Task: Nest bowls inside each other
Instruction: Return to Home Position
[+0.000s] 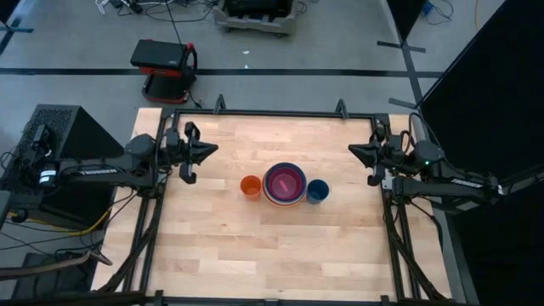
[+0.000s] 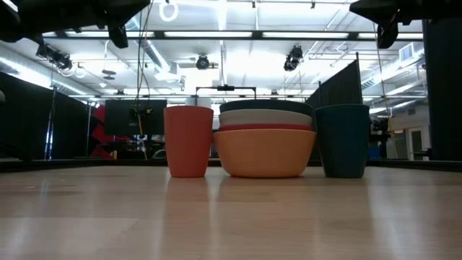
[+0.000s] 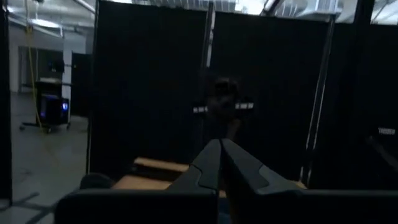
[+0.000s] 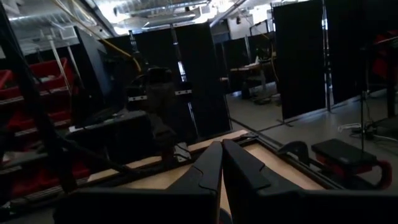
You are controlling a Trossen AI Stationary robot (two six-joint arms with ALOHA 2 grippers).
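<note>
Nested bowls (image 1: 285,184), magenta innermost, stand on the desk (image 1: 255,255), centred between the orange cup (image 1: 251,186) and blue cup (image 1: 318,190). Fingers pressed together, the left end effector (image 1: 206,151) and right end effector (image 1: 354,151) hang over opposite desk sides.

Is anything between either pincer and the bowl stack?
Partly. The orange cup stands beside the bowls toward the left pincer, the blue cup toward the right pincer. From above, nothing covers the stack.
</note>
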